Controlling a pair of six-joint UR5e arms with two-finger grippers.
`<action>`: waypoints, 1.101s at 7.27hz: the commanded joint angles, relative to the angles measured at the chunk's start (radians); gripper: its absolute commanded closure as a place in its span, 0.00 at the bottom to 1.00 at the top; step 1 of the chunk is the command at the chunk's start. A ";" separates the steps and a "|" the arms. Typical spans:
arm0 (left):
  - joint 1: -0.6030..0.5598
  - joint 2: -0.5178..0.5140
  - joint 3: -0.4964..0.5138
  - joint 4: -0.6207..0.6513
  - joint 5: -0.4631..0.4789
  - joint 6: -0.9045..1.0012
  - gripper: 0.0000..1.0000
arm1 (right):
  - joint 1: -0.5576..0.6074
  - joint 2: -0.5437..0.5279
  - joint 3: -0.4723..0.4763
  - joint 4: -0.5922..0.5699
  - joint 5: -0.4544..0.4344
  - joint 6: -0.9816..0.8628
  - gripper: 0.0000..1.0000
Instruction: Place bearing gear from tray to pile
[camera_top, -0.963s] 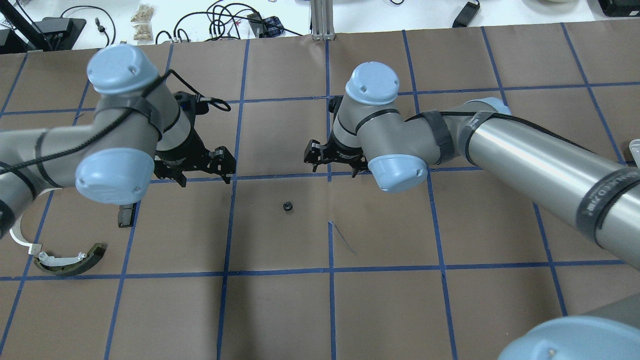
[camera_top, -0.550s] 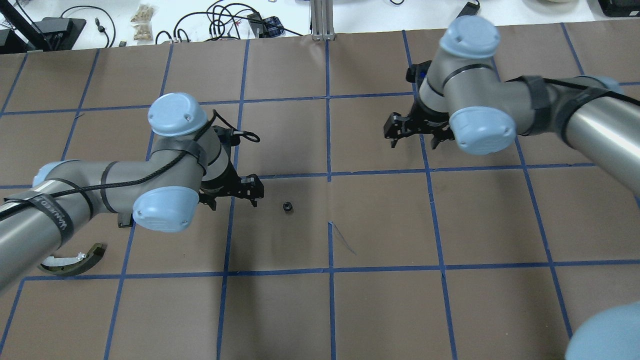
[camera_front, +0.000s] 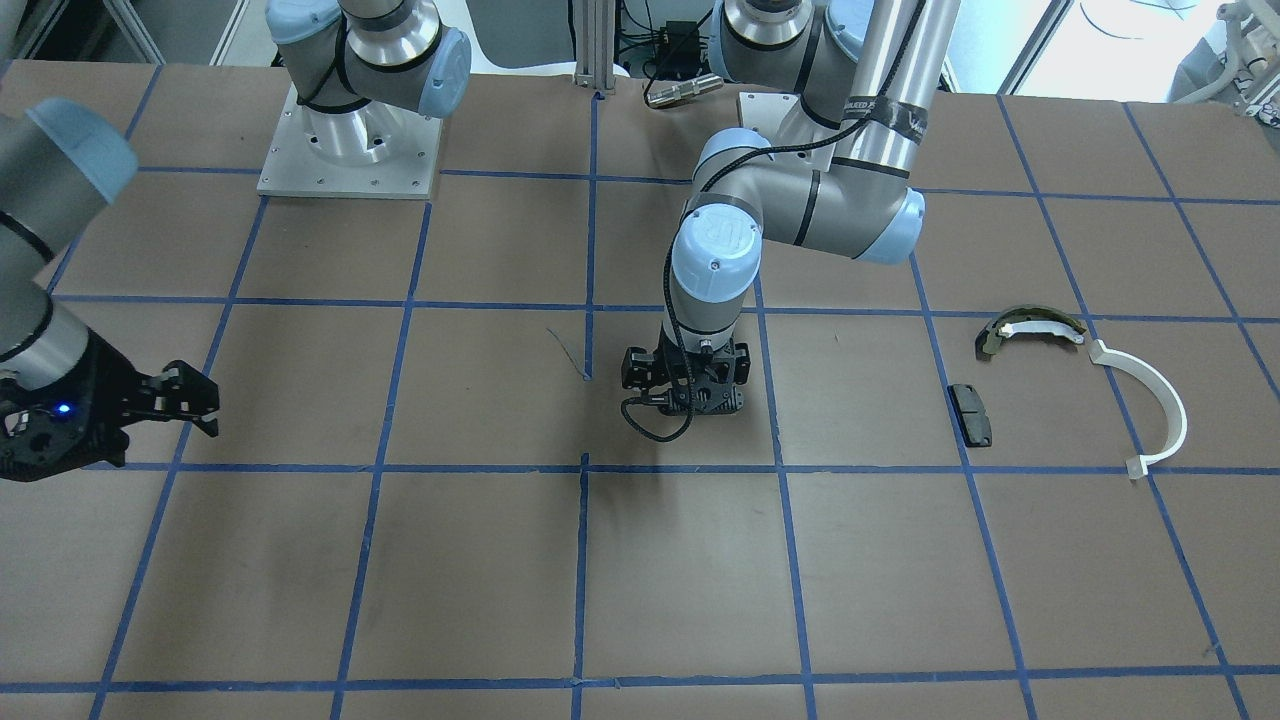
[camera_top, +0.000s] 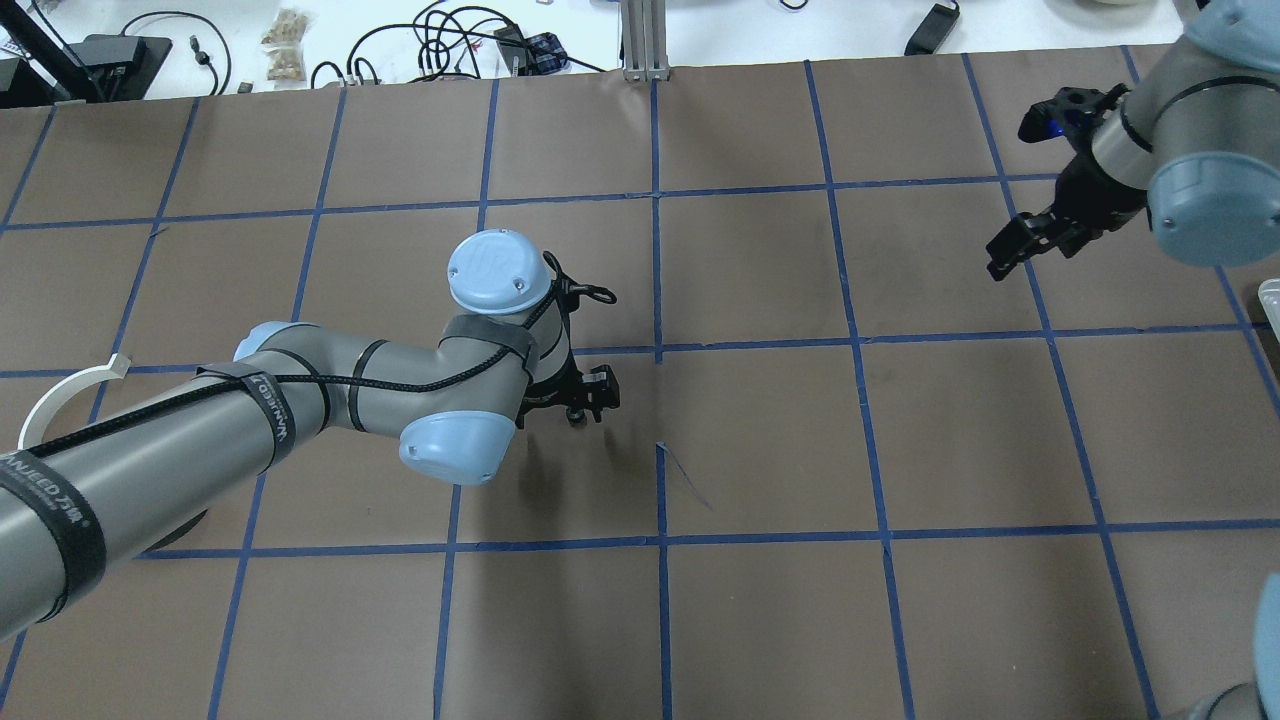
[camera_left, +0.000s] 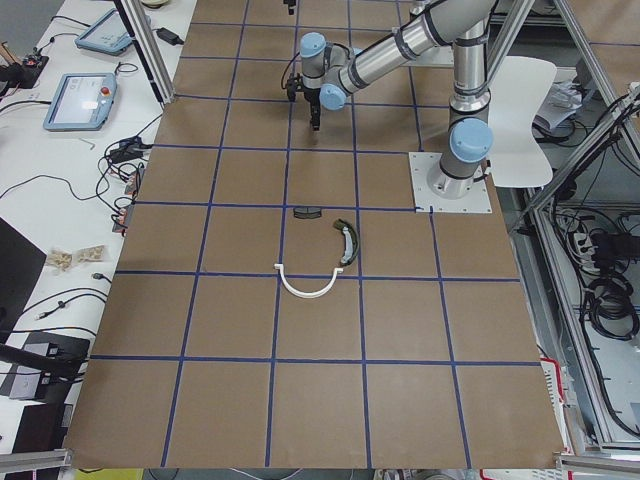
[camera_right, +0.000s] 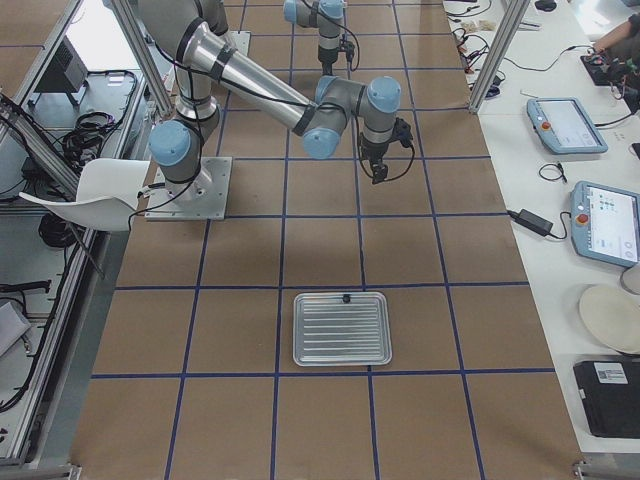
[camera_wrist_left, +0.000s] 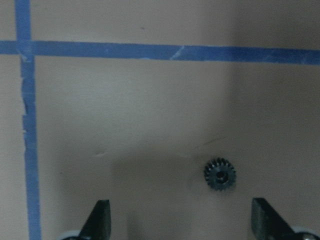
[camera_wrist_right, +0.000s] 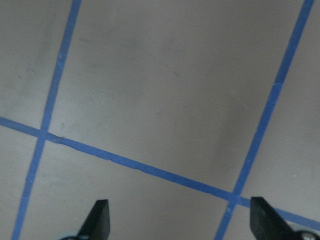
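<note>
Exterior right: tray (camera_right: 340, 340) w/ 1 dark part (camera_right: 344, 298); L end effector (camera_wrist_left: 181, 214), R end effector (camera_wrist_right: 180, 214) spread.

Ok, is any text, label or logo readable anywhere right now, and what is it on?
"ANJEED", start cut off: black strap on the left arm.
Tablet screens and the white label on a black box: too small to read.
</note>
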 joint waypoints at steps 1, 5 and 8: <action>-0.006 -0.031 0.003 0.052 0.000 -0.001 0.07 | -0.141 0.003 -0.016 -0.001 -0.001 -0.392 0.00; -0.009 -0.036 0.001 0.065 0.000 -0.003 1.00 | -0.365 0.023 -0.021 -0.003 0.002 -0.931 0.05; 0.009 -0.015 0.044 0.056 0.015 0.014 1.00 | -0.491 0.118 -0.069 -0.003 0.002 -1.247 0.05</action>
